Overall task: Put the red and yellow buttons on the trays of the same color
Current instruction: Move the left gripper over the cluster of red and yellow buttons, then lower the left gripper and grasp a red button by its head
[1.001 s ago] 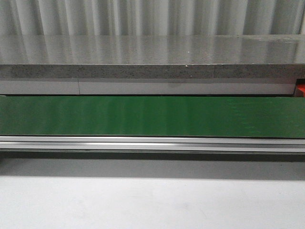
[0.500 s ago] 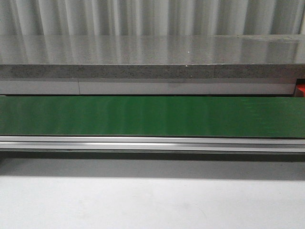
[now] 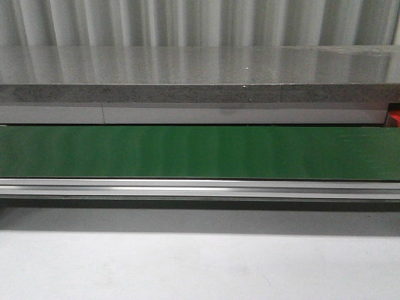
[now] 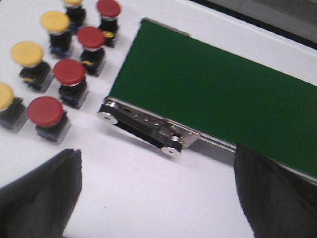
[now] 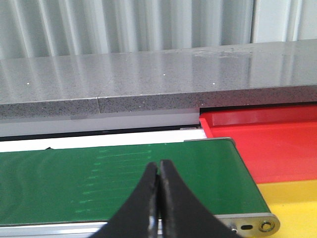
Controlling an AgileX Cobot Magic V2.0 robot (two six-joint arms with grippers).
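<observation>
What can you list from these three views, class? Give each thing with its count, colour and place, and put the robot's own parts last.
Red buttons: four, red caps on dark bases, on the white table beside the belt's end.
Yellow buttons: four in view, some cut off by the frame, alongside the red ones.
Conveyor belt: one, green, across the table.
Red tray: one, past the belt's other end.
Yellow tray: one, next to the red tray.
Left gripper: black fingers wide apart, empty.
Right gripper: black fingers pressed together, empty.

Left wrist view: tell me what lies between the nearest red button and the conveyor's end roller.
Nothing but bare white table separates the red button from the conveyor's end roller, as the left wrist view shows.
</observation>
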